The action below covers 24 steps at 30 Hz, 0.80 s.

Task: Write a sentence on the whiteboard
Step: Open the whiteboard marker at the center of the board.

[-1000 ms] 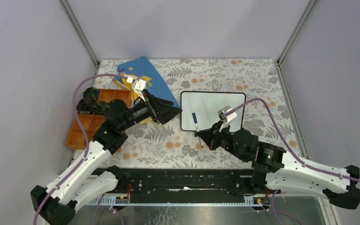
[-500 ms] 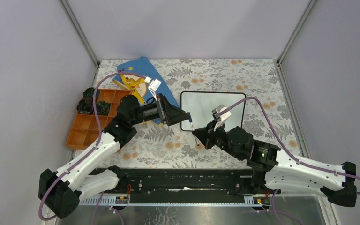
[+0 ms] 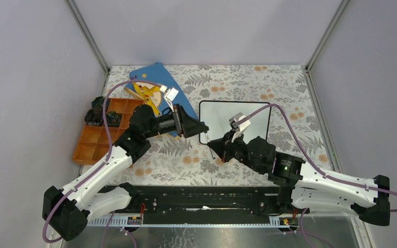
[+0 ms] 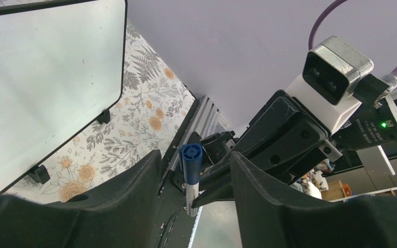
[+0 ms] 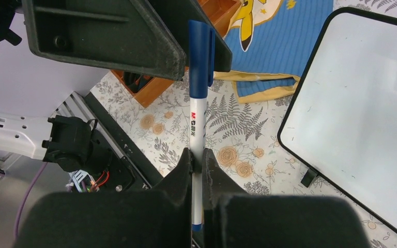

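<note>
Step in hand, by my reading: uncapping. Your right end effector [image 5: 196, 155] pinches the marker [image 5: 198, 124] by its smooth white barrel; the blue cap [image 5: 200, 57] stands between the spread jaws of the left end effector [image 4: 194, 157], not visibly gripped. Next, close on the cap and pull straight along the barrel. Beyond, the glossy black-framed whiteboard [image 3: 222, 113] lies blank on the floral table [image 3: 227, 82]

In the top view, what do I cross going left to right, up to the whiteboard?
First the orange tray → blue cloth → left gripper → whiteboard.
</note>
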Each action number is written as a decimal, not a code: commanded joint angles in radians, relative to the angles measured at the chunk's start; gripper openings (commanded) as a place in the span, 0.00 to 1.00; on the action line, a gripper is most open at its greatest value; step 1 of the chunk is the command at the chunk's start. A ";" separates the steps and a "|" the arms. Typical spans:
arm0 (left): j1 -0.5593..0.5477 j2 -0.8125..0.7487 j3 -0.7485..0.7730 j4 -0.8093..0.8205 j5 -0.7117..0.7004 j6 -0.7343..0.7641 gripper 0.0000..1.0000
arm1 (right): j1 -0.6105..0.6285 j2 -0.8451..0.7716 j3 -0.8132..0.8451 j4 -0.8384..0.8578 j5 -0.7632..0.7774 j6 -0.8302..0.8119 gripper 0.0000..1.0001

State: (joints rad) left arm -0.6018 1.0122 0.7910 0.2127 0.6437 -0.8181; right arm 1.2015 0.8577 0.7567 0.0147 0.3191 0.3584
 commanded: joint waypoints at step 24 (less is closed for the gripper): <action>-0.009 -0.034 -0.004 0.039 -0.002 0.002 0.00 | -0.005 0.012 0.060 0.070 -0.071 0.063 0.55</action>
State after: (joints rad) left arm -0.6060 1.0084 0.7906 0.2123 0.6399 -0.8139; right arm 1.1988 0.8772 0.7715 0.0238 0.2863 0.3775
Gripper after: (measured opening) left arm 0.082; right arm 0.391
